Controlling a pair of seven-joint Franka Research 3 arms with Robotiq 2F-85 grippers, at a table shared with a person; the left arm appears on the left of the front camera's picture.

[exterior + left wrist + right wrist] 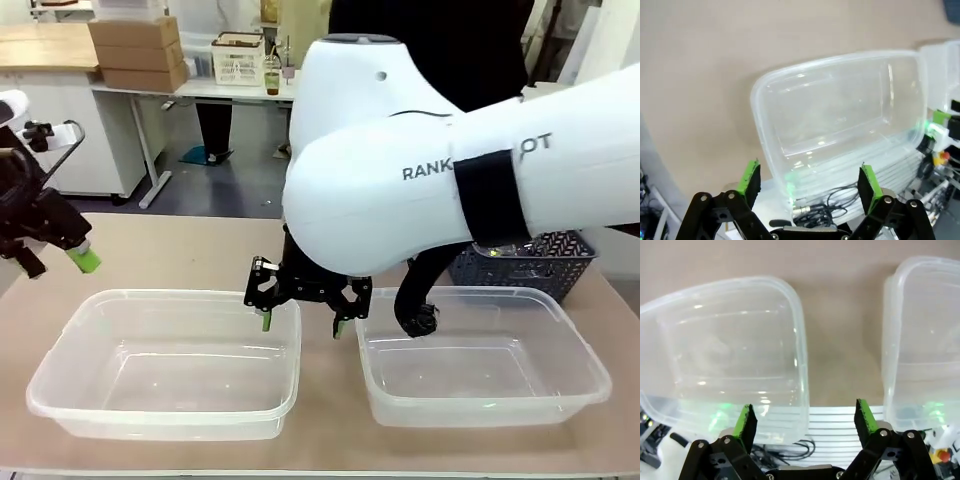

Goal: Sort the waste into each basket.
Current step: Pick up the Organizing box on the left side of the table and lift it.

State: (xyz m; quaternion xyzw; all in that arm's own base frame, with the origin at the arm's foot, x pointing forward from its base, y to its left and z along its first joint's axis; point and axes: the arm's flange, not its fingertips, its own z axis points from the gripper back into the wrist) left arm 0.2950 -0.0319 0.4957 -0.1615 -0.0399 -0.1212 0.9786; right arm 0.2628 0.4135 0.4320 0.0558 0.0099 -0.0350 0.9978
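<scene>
Two clear tubs sit side by side on the tan table [180, 255], the left tub [165, 365] at lower left, the right tub [485, 370] at lower right. The right gripper [303, 324] hangs wide open above the gap between them; the left gripper [809, 177], jaws also spread wide, hovers at far left

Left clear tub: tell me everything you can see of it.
The left clear tub is colourless see-through plastic, rectangular, with rounded corners and a lipped rim. It sits flat on the tan table, open side up, with nothing inside. Its twin tub lies beside it, apart. The open right hand hangs over the gap, one finger above this tub's far corner.
</scene>
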